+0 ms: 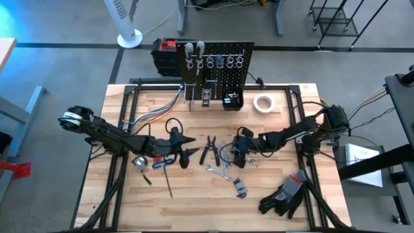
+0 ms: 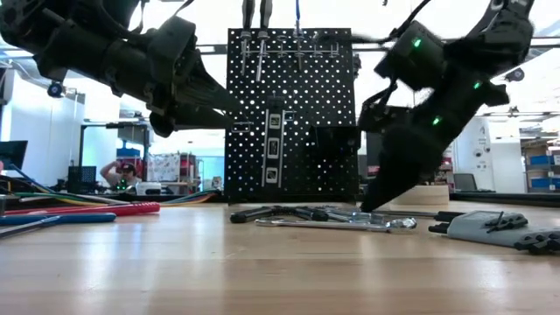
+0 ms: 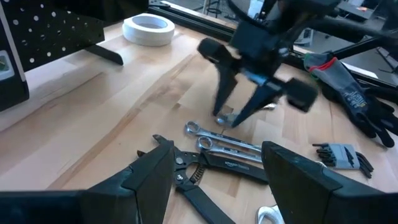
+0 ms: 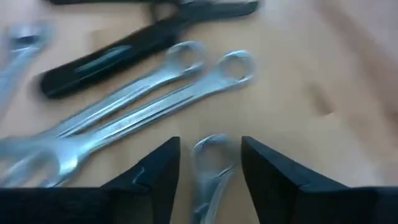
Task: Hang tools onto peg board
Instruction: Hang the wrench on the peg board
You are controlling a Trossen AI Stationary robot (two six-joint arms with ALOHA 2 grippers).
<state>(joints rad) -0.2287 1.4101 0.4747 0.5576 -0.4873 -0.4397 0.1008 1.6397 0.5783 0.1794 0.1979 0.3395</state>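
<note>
Silver wrenches (image 4: 149, 93) lie flat, side by side, ring ends together, on the pale wooden counter (image 4: 348, 74). The right end effector (image 4: 210, 163) stands part-open astride a small shiny wrench (image 4: 208, 165), not gripping. The left end effector (image 3: 217, 171) hovers part-open, empty.

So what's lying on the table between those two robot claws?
In the high view, black pliers lie on the wood between the open left gripper and the open right gripper; silver wrenches sit just nearer the table's front.

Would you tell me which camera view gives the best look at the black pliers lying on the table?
The high view: the black pliers show whole from above, handles spread, between the two grippers. The left wrist view shows them close but partly hidden by the left gripper's fingers. The low view gives only a flat edge-on strip; the right wrist view shows a blurred handle.
</note>
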